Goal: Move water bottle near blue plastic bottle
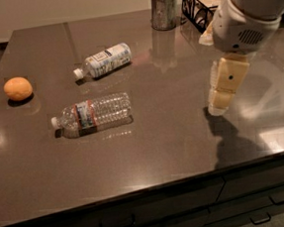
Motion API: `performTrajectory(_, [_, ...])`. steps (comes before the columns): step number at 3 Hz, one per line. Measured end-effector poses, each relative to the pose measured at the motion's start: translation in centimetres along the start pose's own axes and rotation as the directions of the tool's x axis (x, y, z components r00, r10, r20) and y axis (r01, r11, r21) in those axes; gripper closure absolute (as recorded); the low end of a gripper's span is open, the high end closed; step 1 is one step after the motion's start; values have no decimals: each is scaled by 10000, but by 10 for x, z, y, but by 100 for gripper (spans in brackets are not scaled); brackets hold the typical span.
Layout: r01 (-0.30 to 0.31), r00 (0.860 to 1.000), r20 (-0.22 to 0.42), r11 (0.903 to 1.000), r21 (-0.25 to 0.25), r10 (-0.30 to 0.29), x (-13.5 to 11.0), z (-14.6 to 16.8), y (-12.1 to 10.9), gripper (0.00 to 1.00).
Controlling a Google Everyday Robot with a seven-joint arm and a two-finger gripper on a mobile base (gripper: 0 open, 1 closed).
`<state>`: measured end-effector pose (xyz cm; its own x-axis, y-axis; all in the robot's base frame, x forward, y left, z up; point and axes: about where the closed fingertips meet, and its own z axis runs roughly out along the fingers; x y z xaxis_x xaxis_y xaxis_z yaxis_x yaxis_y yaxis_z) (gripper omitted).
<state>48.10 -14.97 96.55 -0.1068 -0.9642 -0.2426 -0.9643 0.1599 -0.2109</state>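
One end effector [219, 108] hangs over the right part of the counter [165, 153]. Its cream-coloured tip points down, well above the dark surface, and its shadow falls beside it toward the front edge. It is open. It touches neither bottle and sits well apart from both.

Left of it, near the middle of the counter, the water bottle [95, 113] lies on its side. Its white cap points left and the red-and-blue band sits close to the cap end. Behind it, further from the front edge, the blue plastic bottle [105, 60] also lies on its side with its cap to the left; a gap of bare counter separates the two. An orange [18, 89] rests near the left edge. At the back stand a metal cup [164, 15] and a wire basket [198, 5]. Drawer fronts [116, 222] run below the counter edge.
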Motion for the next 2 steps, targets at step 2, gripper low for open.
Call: performTrajectory(2, [1101,9910,868,9898,-905,-1023,-91,65,-27,0])
